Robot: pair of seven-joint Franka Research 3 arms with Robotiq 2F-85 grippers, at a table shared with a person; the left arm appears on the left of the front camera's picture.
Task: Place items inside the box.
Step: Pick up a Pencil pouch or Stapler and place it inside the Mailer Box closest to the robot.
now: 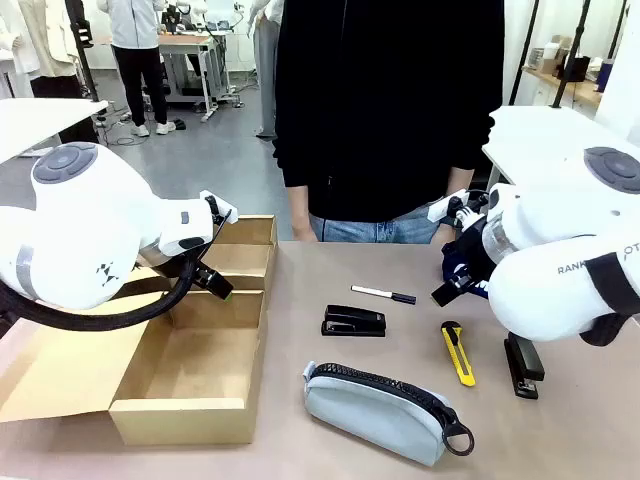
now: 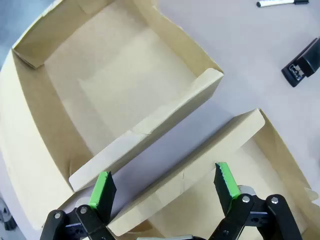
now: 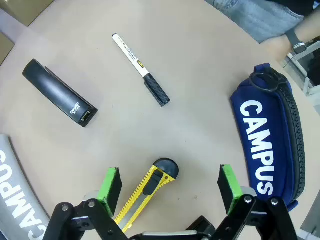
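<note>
1. While the open cardboard box (image 1: 180, 420) stands at the table's (image 1: 300, 290) left, a black stapler (image 1: 353, 321), marker (image 1: 383, 294), yellow utility knife (image 1: 458, 353) and grey-blue zip pouch (image 1: 385, 408) lie right of it.
2. Left tool (image 2: 164, 183): spread wide, above the box.
3. Right tool (image 3: 170, 182): spread wide over the knife; navy pouch (image 3: 267, 145) beside.

So, left gripper (image 2: 163, 179): a wall of the box (image 2: 165, 117) runs across between the jaws, box interior just ahead. Right gripper (image 3: 169, 176): utility knife (image 3: 150, 187) end sits between the jaws, marker (image 3: 140, 67) and stapler (image 3: 59, 93) farther ahead, one pouch (image 3: 265, 145) outside the finger at that view's right, second pouch (image 3: 15, 200) outside the other.
</note>
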